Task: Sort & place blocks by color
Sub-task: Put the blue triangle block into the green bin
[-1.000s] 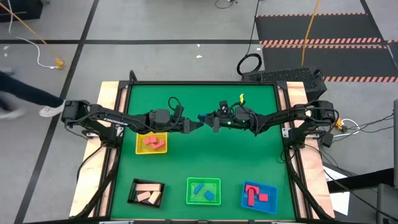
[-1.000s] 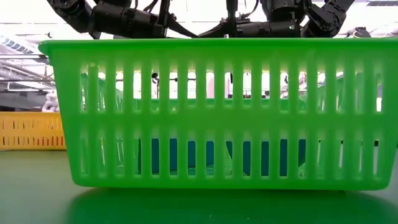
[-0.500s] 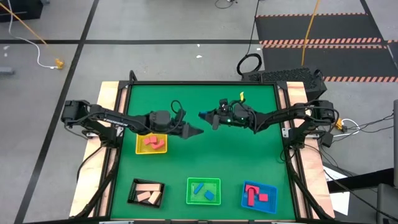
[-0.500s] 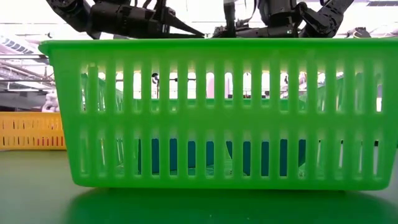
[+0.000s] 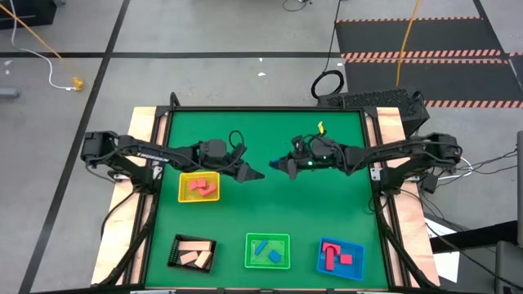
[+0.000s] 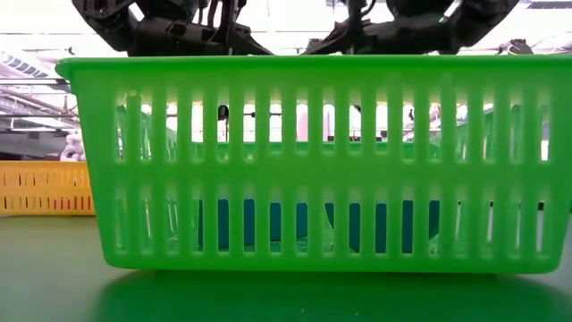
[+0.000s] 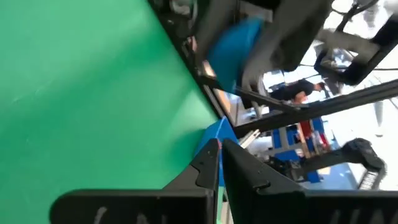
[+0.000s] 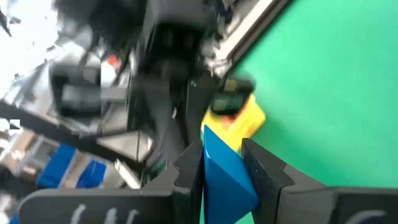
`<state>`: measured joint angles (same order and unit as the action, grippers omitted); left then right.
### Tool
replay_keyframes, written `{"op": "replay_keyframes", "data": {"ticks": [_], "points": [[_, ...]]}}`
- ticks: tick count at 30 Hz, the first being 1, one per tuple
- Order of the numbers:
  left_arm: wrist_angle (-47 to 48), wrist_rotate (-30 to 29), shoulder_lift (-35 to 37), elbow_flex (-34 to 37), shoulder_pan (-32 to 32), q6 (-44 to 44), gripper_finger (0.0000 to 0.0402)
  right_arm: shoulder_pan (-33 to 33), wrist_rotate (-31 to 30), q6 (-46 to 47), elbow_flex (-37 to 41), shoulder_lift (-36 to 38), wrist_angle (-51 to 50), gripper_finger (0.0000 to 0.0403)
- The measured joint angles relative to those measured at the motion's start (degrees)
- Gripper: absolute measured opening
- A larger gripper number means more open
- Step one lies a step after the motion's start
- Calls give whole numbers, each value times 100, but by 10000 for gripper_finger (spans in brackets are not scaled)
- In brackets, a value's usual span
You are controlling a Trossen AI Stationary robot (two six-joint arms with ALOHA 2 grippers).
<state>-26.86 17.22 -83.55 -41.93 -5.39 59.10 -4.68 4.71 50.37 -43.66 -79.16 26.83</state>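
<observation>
Four trays (image 5: 199,187); two arms (image 5: 155,155); one held blue block (image 8: 227,171)

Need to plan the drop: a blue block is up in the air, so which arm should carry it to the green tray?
The right. Its pincer is shut on the blue block, above the table's middle. The left pincer is shut and looks empty. The green square tray holds the other blue pieces.

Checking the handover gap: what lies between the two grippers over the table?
In the high view, only bare green table shows between the left gripper and the right gripper, which holds a blue block.
</observation>
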Motion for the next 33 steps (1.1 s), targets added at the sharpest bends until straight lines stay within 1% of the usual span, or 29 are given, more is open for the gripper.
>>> {"op": "replay_keyframes", "data": {"ticks": [3,5,8,11,14,17,19,22,24,27,30,33], "points": [[-149,124,1,0,-199,-56,11,284,-11,-4,0,246,-438,72],[-227,130,0,0,-345,-51,5,502,-10,-4,0,313,-444,72],[-615,101,0,0,-593,-21,3,806,-20,-7,0,359,-435,73],[-1173,-120,0,0,-810,49,12,1053,-45,-17,0,339,-451,73],[-1814,-631,2,-11,-900,85,19,1335,-37,-15,0,292,-457,74],[-2200,-1143,2,-26,-894,-53,18,1679,-21,-13,0,176,-372,74],[-2160,-1372,2,-76,-891,-98,13,1961,-22,-9,0,48,-273,74],[-2102,-1598,2,-138,-878,-50,4,2407,-29,-8,0,-185,153,74],[-2022,-1701,4,-171,-822,19,3,2683,-177,-9,-13,-401,560,74],[-1954,-1771,0,-175,-663,149,11,3020,-427,5,-169,-783,870,74],[-2028,-1802,2,-179,-452,165,19,3241,-463,13,-428,-1072,1061,74],[-1995,-1863,0,-179,-236,165,16,3339,-457,-137,-666,-1292,1190,74]]}}
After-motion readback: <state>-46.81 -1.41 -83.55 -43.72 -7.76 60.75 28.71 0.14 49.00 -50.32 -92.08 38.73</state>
